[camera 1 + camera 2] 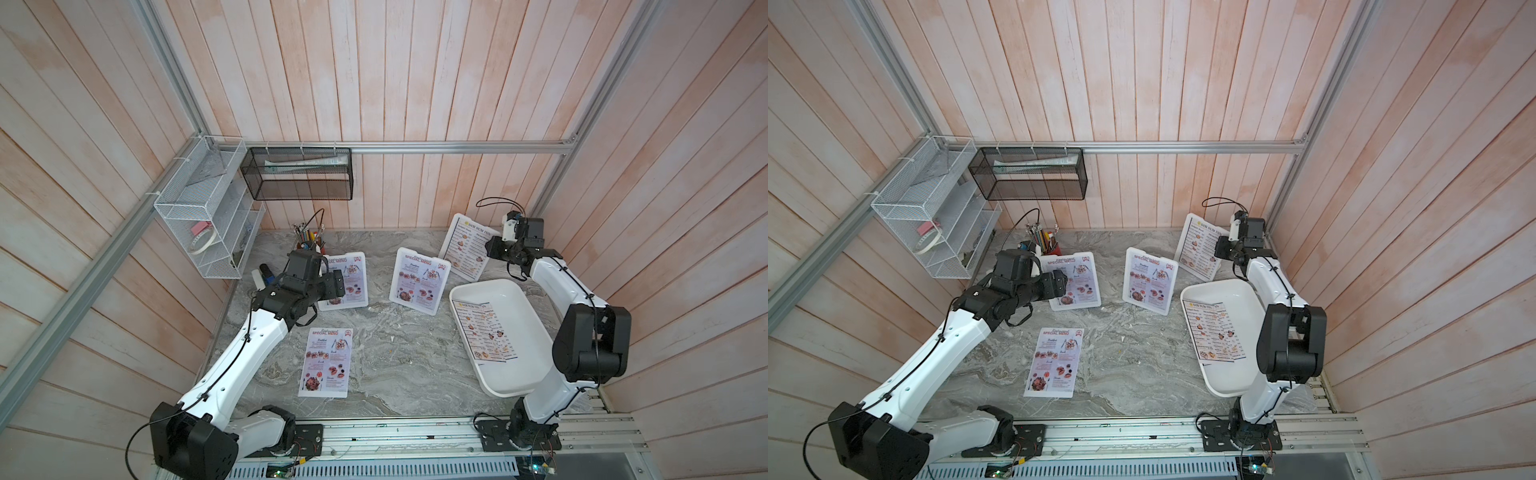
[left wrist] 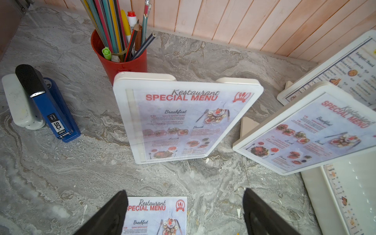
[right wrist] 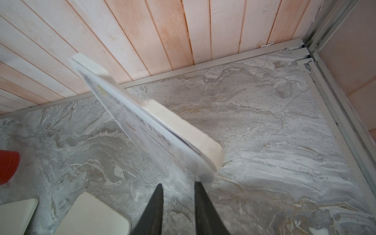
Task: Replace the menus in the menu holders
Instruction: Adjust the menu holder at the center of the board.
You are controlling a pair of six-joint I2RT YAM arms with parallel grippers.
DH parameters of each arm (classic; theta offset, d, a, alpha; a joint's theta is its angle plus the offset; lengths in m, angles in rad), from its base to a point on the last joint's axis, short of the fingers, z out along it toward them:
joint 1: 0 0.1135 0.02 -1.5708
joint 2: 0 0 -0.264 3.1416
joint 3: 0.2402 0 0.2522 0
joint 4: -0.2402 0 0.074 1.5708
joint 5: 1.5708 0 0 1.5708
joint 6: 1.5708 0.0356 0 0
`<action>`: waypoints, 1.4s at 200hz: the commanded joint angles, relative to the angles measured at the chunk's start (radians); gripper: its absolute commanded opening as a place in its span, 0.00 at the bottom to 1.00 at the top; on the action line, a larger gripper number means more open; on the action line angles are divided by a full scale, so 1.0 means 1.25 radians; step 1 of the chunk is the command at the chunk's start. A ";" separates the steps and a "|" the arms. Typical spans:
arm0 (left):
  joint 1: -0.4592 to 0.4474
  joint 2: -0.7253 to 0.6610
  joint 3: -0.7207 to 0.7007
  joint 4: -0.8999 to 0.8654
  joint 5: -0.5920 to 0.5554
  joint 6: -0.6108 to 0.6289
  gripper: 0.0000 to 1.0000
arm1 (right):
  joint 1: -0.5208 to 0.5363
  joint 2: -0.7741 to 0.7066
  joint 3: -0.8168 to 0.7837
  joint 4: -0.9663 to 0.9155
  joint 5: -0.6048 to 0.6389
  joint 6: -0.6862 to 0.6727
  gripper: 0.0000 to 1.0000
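Three white menu holders stand at the back of the marble table. The left holder (image 1: 347,282) (image 2: 183,120) and middle holder (image 1: 419,286) (image 2: 309,134) show Special Menu sheets. The right holder (image 1: 465,245) (image 3: 154,122) shows a Dim Sum Inn sheet. A loose Special Menu sheet (image 1: 326,361) (image 2: 156,215) lies flat in front. A Dim Sum Inn sheet (image 1: 486,330) lies in the white tray. My left gripper (image 1: 336,286) (image 2: 185,192) hovers wide open before the left holder, holding nothing. My right gripper (image 1: 489,246) (image 3: 178,185) is at the right holder's upper corner, its jaws narrowly apart.
A white tray (image 1: 519,324) sits front right beside my right arm. A red pencil cup (image 2: 122,65) and a blue stapler (image 2: 53,114) stand behind and beside the left holder. A white wire rack (image 1: 203,216) and a black mesh basket (image 1: 299,174) hang on the walls.
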 commanded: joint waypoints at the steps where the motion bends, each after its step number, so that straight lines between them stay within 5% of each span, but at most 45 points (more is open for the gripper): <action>1: 0.005 0.009 0.022 -0.001 -0.006 0.005 0.90 | -0.023 0.038 0.050 0.015 -0.012 -0.016 0.28; 113: 0.005 0.029 0.030 -0.004 -0.014 0.010 0.90 | -0.046 0.144 0.179 -0.014 -0.016 -0.048 0.29; 160: 0.004 0.023 0.019 -0.003 -0.007 0.007 0.90 | -0.047 0.024 0.080 0.003 -0.093 -0.052 0.35; 183: -0.008 0.021 0.006 0.005 0.012 -0.005 0.90 | -0.039 -0.082 0.002 0.015 -0.208 -0.042 0.41; 233: -0.103 -0.006 -0.072 0.038 0.016 -0.073 0.90 | 0.095 -0.289 -0.209 0.140 -0.397 0.022 0.52; 280: -0.148 -0.042 -0.104 0.031 -0.001 -0.110 0.90 | 0.237 -0.264 -0.222 0.088 -0.293 -0.025 0.56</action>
